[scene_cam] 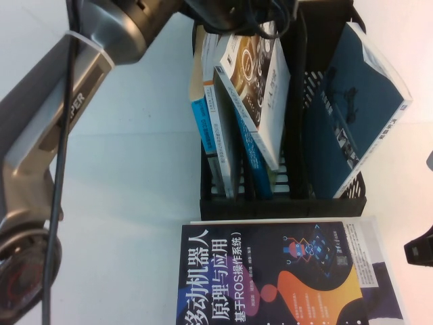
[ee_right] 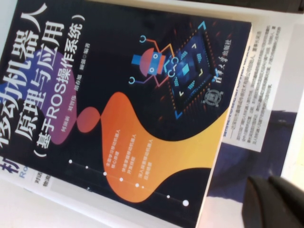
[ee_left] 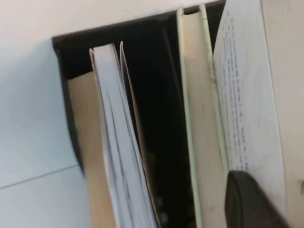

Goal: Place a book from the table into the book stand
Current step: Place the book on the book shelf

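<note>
The book (scene_cam: 260,81), white with a black-and-gold circuit graphic, leans tilted in a middle slot of the black book stand (scene_cam: 284,206), its lower end down inside. My left gripper (scene_cam: 247,26) is at the book's top end over the far side of the stand and is shut on it. In the left wrist view one dark finger (ee_left: 251,204) presses on the book's white printed cover (ee_left: 242,95); the other finger is hidden. My right gripper (scene_cam: 419,250) hangs at the right edge of the table (scene_cam: 122,203), shut and empty.
A dark navy book (scene_cam: 270,277) with orange shapes lies flat in front of the stand, to the left of my right gripper (ee_right: 275,204). Blue-spined books (scene_cam: 210,128) fill the left slots. A large dark blue book (scene_cam: 358,115) leans in the right slot.
</note>
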You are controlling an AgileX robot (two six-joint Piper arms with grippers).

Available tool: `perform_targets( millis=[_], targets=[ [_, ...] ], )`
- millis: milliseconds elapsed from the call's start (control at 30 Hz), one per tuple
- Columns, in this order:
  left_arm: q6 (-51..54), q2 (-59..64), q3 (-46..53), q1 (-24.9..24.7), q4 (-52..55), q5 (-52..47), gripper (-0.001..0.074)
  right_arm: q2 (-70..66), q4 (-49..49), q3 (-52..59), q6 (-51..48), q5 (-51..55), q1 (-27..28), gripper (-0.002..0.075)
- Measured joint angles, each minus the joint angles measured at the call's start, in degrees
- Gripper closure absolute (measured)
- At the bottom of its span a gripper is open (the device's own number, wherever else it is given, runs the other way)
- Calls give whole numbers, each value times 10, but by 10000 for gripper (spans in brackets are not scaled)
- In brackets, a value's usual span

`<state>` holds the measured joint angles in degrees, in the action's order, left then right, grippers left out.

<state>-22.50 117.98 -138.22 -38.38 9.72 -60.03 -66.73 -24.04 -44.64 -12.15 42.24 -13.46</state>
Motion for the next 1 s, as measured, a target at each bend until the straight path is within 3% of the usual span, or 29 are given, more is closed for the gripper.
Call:
perform_targets(
  millis=[200,467,767,1000],
  targets=[
    [37,32,-4,51,-126,32,636,0,0,0,0,3,0,729],
    [65,45,-9,60,-152,39,636,0,0,0,0,3,0,729],
    [56,40,-11,56,-116,-5,636,0,0,0,0,3,0,729],
    [26,11,-8,19,-37,-56,636,-11,0,0,0,3,0,729]
  ],
)
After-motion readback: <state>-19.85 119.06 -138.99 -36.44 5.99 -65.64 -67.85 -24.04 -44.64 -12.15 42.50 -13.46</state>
